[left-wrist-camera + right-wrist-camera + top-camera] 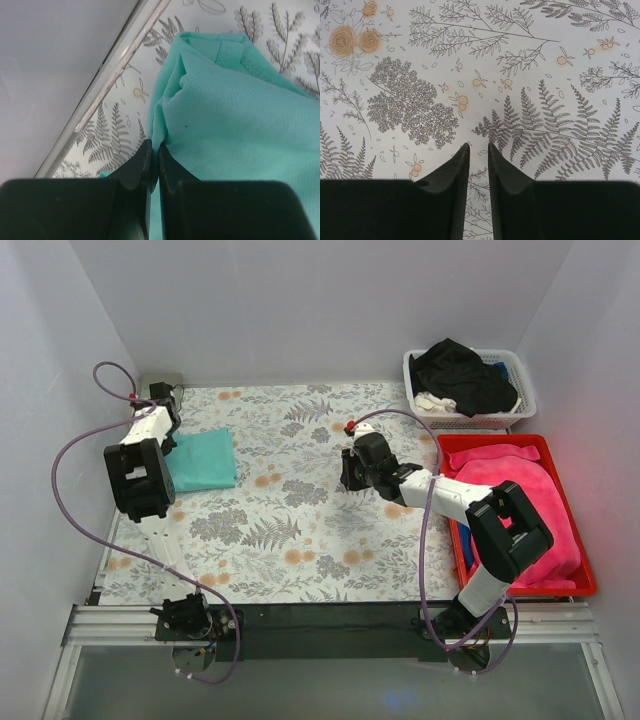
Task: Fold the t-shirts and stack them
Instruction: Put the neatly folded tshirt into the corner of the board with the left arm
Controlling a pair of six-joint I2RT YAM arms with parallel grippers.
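Note:
A teal t-shirt [203, 460] lies folded at the far left of the patterned table cover [300, 530]. My left gripper [171, 443] is at the shirt's left edge. In the left wrist view this gripper [155, 150] is shut on a pinched fold of the teal t-shirt [240, 125], close to the table's left rail. My right gripper [347, 472] hovers over the bare cover near the table's middle. In its wrist view the right gripper [478, 147] is empty, its jaws nearly together with only a narrow slit. A black t-shirt [460, 375] lies in the basket.
A white basket [470, 423] stands at the back right with the black garment and a white item in it. A red tray [520, 590] at the right holds pink cloth [520, 505]. Grey walls close in the left, back and right sides.

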